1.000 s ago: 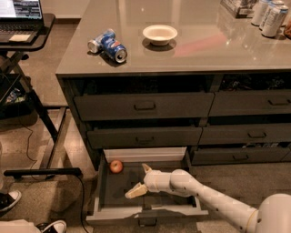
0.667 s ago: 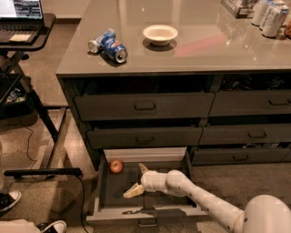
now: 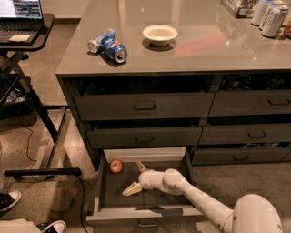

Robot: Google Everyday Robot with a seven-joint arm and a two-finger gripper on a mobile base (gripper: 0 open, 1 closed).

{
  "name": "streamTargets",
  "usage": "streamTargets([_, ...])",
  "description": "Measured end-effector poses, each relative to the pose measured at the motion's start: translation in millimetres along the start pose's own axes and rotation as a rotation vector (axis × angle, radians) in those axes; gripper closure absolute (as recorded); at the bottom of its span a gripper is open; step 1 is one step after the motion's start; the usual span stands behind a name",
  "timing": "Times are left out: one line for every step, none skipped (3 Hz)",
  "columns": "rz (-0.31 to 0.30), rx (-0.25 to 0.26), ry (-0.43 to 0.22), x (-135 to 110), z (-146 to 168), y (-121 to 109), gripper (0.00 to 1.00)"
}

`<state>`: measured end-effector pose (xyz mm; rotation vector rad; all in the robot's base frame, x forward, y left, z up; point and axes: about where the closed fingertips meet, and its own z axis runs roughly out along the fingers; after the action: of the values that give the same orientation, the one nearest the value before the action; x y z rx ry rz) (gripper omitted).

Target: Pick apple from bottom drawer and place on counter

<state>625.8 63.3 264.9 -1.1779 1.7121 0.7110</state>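
The apple (image 3: 116,166) is small and red-orange and lies in the back left corner of the open bottom drawer (image 3: 119,211), on its dark floor in front of the pale back panel. My gripper (image 3: 135,177) is inside the drawer, a little right of and in front of the apple, not touching it. Its two pale fingers are spread apart, one pointing up toward the back panel and one down toward the drawer front. The counter (image 3: 204,50) is the glossy grey-brown top of the cabinet above.
On the counter lie two tipped blue soda cans (image 3: 109,44), a white bowl (image 3: 159,34) and upright cans (image 3: 270,16) at the far right. A black desk with a laptop (image 3: 20,13) stands at left. Shoes (image 3: 9,200) are on the floor at left.
My gripper and forearm have shifted left inside the drawer, closer to the apple. The apple has not moved.
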Motion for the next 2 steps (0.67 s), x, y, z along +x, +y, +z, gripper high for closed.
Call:
streamTargets([0.043,0.043,0.007,3.7,3.1,-0.9,0.00])
streamTargets([0.112,0.151,-0.022,12.2,22.2,-12.5,0.00])
